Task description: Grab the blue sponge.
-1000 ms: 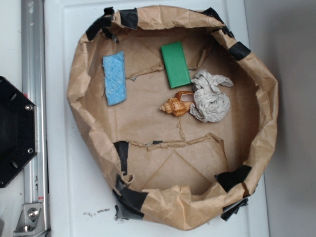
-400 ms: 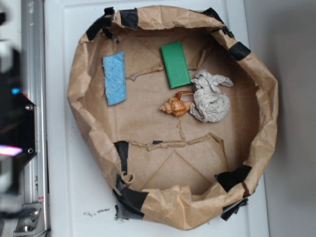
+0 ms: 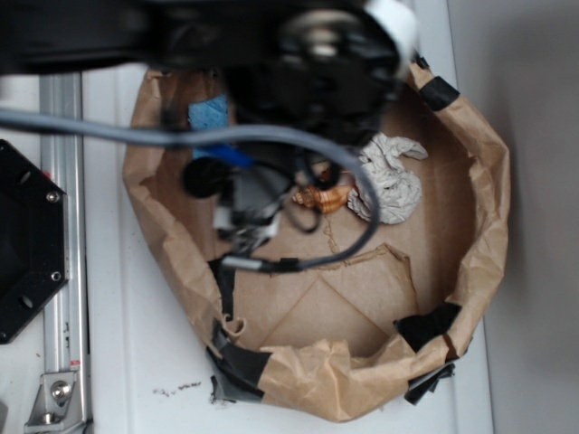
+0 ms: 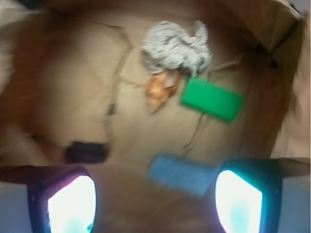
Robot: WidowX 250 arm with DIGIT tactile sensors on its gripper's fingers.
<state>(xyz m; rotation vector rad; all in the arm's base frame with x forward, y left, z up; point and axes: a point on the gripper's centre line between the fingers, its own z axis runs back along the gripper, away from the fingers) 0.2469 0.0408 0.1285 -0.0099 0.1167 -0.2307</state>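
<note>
Step in hand: approach, as judged; nothing is gripped yet

Gripper (image 4: 154,196): seen from the wrist view with its two glowing fingertips (image 4: 70,204) spread wide and nothing between them

Blue sponge (image 4: 181,173): lies flat on the floor of the brown paper enclosure (image 3: 488,190), low in the wrist view and just right of the middle of the gap; in the exterior view only one corner is shown under the arm (image 3: 298,54)

Next move, as judged: the gap is to be centred over the sponge, then lowered and closed

Other contents: green block (image 4: 212,99), shell (image 4: 160,90) and crumpled grey cloth (image 4: 176,48), clear of the sponge

Hidden or unclear: most of the sponge and the whole green block are covered by the arm in the exterior view; both views are blurred; the dark object (image 4: 86,151) on the floor is not identifiable; exact height above the sponge cannot be told
</note>
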